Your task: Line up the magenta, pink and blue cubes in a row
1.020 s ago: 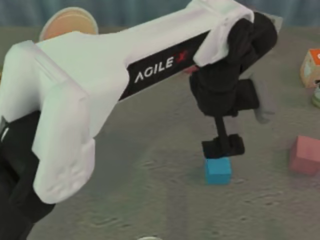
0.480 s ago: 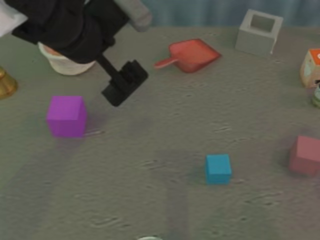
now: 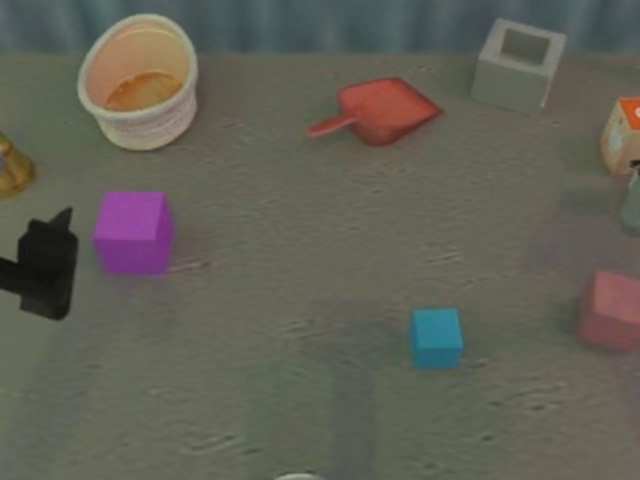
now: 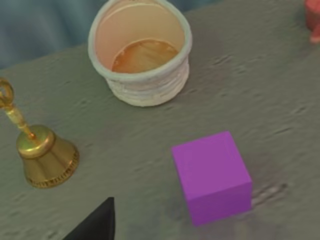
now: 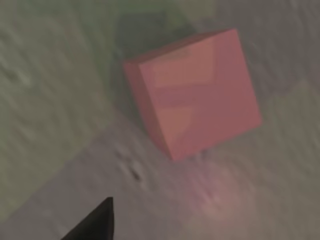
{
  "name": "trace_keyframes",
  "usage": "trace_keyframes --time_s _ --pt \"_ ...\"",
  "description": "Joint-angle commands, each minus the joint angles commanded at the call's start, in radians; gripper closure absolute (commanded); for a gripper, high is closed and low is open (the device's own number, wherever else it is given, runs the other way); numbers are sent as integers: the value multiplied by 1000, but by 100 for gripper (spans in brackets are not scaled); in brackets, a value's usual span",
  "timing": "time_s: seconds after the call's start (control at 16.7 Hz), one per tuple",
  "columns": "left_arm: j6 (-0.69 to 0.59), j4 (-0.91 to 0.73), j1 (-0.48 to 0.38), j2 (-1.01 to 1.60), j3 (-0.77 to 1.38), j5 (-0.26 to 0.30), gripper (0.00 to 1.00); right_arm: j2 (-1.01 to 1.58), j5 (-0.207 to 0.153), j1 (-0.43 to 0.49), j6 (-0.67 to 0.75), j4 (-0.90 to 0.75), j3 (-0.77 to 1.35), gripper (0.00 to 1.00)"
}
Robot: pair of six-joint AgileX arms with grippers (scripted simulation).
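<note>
Three rigid cubes, likely light: magenta cube (image 3: 132,232) worktop left, blue cube (image 3: 436,337) centre, pink cube (image 3: 610,310) far right. My left hand (image 3: 42,270) beside magenta; fingers' state unclear. Grip opposite flat faces.

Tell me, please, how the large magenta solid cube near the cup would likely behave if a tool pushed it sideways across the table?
The large magenta solid cube rests flat on one face, so it would probably slide, not roll. Its sides look about as tall as they are wide, so a high push might tip it; a low push seems safer. The textured grey table surface may drag a little.
</note>
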Motion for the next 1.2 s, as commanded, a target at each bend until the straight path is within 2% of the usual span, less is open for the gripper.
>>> trace_keyframes --time_s 0.3,0.54,1.02,1.2 --pt "-114 252 138 -412 -390 5 0 302 -1 22 -192 -165 220 0" --pt "-174 385 201 -624 -575 12 0 450 -3 32 -286 -240 336 0" --pt "-192 425 218 -682 -626 14 0 500 -5 31 -318 -262 376 0" --pt "-192 425 218 -682 -626 14 0 517 -5 32 -317 -224 358 0"
